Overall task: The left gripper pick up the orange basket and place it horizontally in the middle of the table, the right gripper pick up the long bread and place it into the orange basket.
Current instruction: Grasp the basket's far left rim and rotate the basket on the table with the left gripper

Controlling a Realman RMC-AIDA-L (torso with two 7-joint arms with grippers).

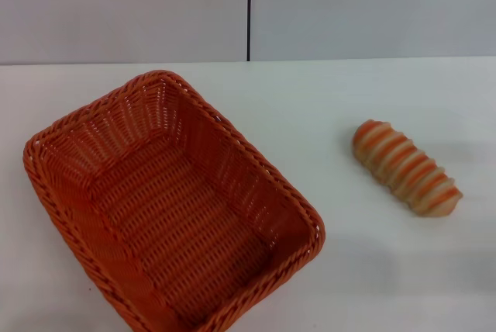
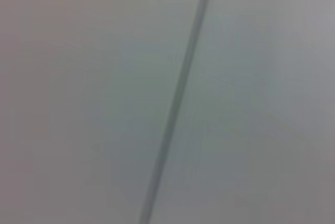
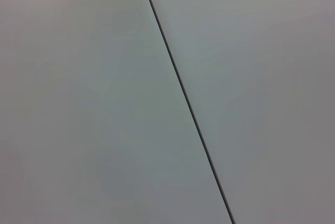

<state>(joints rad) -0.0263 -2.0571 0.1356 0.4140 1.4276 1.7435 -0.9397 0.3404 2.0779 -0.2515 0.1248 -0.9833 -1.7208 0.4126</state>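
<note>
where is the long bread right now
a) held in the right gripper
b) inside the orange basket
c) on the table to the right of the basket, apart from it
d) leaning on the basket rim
c, the long bread lies on the white table, clear of the empty orange basket; no gripper is in view.

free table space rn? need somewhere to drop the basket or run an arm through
Bare table: the strip between the orange basket and the long bread, the band behind both up to the wall, and the near corner in front of the bread. The robot's left side is crowded: the basket sits skewed and runs off the near edge. Neither gripper is in view.
</note>
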